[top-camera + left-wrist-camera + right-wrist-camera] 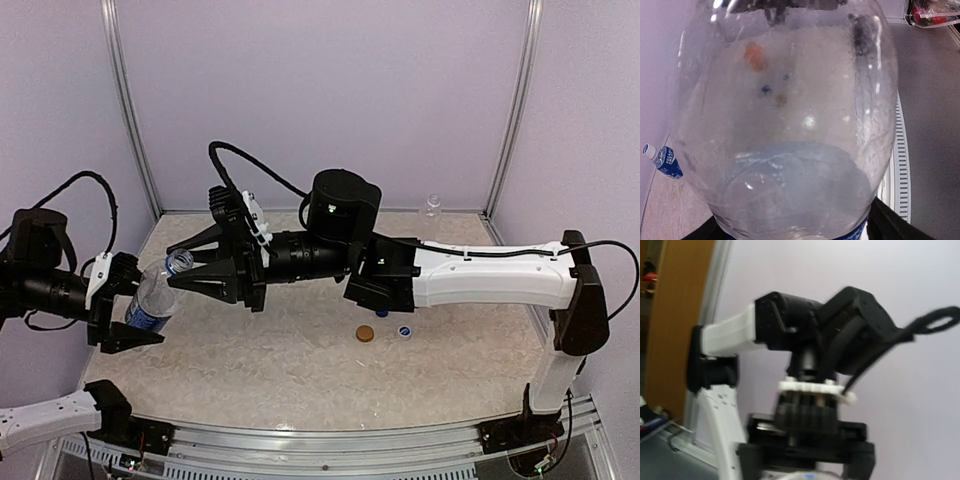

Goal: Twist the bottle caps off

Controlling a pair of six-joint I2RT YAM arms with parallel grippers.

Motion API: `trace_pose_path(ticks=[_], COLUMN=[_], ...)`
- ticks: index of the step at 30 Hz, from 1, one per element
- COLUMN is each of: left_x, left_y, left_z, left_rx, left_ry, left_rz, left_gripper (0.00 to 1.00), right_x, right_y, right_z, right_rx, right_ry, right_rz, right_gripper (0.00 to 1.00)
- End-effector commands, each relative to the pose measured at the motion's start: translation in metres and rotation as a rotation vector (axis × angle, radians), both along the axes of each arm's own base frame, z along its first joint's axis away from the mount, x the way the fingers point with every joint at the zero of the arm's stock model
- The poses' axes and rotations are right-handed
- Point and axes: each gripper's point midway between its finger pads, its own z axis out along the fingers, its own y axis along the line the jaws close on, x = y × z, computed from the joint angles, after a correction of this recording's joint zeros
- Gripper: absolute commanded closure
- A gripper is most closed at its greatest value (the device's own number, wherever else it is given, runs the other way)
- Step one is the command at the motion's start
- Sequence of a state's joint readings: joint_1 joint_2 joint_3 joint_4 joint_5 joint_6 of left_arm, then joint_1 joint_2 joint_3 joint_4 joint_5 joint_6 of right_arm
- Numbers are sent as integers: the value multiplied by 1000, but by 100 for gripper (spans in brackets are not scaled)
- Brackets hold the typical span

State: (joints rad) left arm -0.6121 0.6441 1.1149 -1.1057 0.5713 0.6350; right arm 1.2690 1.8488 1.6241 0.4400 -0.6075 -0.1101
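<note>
Pincers first: the left pincer was clamped across the blue-labelled body of a clear bottle, one finger on either side, holding it above the bench. The right pincer, on an arm stretched across from 3 o'clock, was nearly closed with its two fingers bracketing the bottle's neck. I could not tell whether they touched it. My right wrist view was blurred and showed mostly the other arm.

The bench was a pale mottled slab walled by lilac panels. Near its middle lay an orange-brown cap with a blue cap near it at 3 o'clock. A second blue cap sat at the edge of the right arm. A small clear bottle stood upright at the far edge, toward 1 o'clock. In the left wrist view a second labelled bottle stood by the wall.

The held bottle was tilted, its long axis running from 7 o'clock to 1 o'clock, neck toward the right pincer.
</note>
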Motion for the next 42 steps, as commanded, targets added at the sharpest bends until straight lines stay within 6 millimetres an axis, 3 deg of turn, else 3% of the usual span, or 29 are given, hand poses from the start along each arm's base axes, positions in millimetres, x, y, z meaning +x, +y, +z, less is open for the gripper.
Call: trace_pose_path(ticks=[1,6,9,12,15,19,25,32,38,42], left_x=[2,13,31,54,72,79,73,75,76,77], left_y=[-2,0,4,10,19,27,30,32,31,31], left_z=[-4,-7,-3,5,8,-1,-12,-14,-14,-14], left_rx=[-7,-15,-34,-84,-137,-176,-203,-191,-187,-183], left_ry=[-19,-37,-77,-121,-131,-77,3,-3,-9,-11], left_rz=[-10,56,151,279,394,480,500,505,501,498], left_gripper=[1,1,1,1,1,1,1,1,1,1], right_x=[14,49,92,169,231,286,352,394,402,401], right_y=[-4,-16,-35,-82,-139,-199,-253,-281,-293,-296], right_z=[4,3,-4,-24,-60,-96,-133,-186,-218,-221], right_rx=[-44,-126,-209,-302,-421,-495,-478,-584,-601,-608], right_ry=[46,85,145,279,373,419,500,582,671,691], right_rz=[-122,-321,-550,-957,-1260,-1460,-1536,-1601,-1586,-1595], right_gripper=[100,100,100,100,100,100,100,100,100,100])
